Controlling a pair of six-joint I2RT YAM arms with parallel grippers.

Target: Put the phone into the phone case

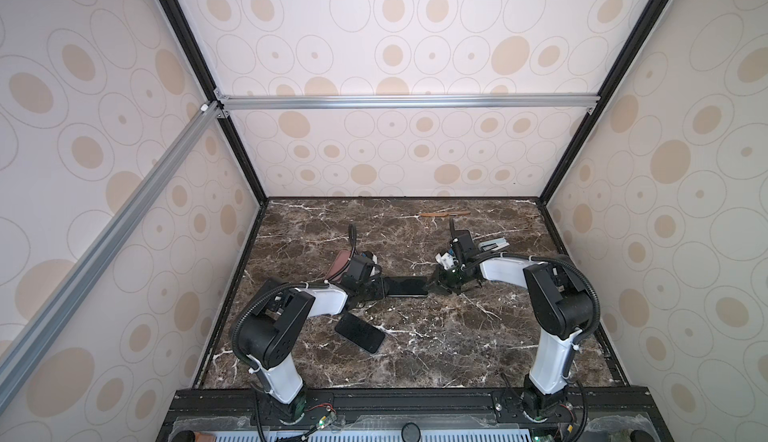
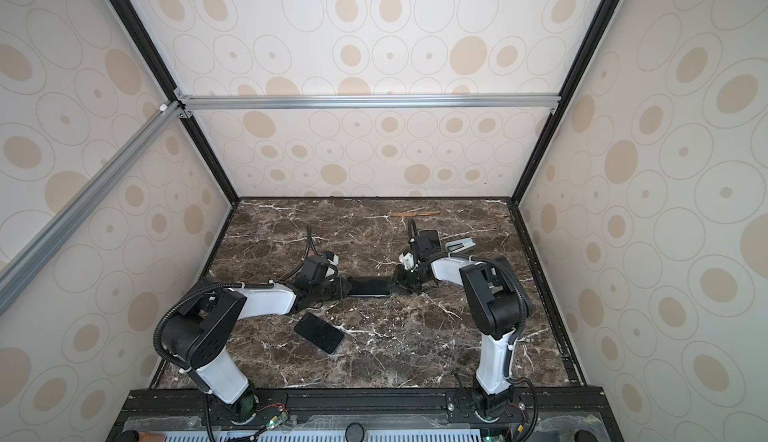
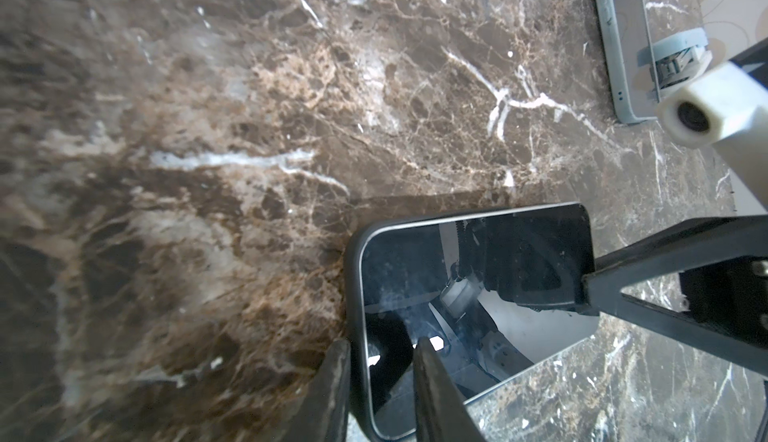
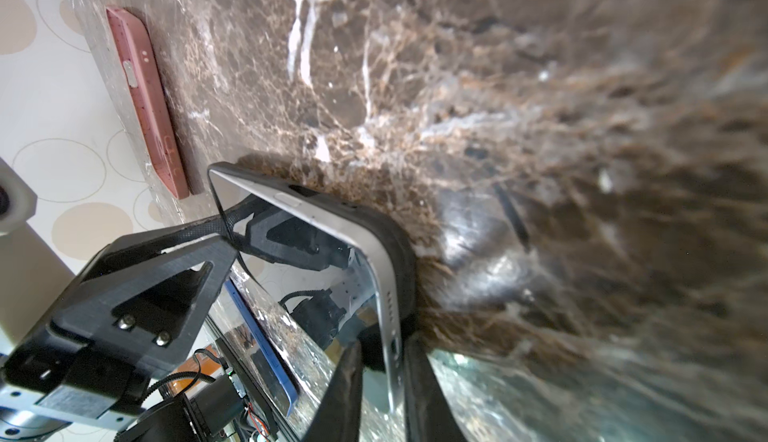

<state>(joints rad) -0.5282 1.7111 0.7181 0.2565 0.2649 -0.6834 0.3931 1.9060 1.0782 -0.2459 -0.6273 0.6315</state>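
Seating looks like the step in hand. Near the middle of the table, the phone sits bridged between both arms. Its black case wraps one end, while toward the other end the silver side shows above the rim. The left gripper pinches narrowly across case rim and screen. The right gripper is narrow around the phone's end. The next move probably calls for squarely pressing that end down until the rim snaps over.

Glossy phone (matt black case)
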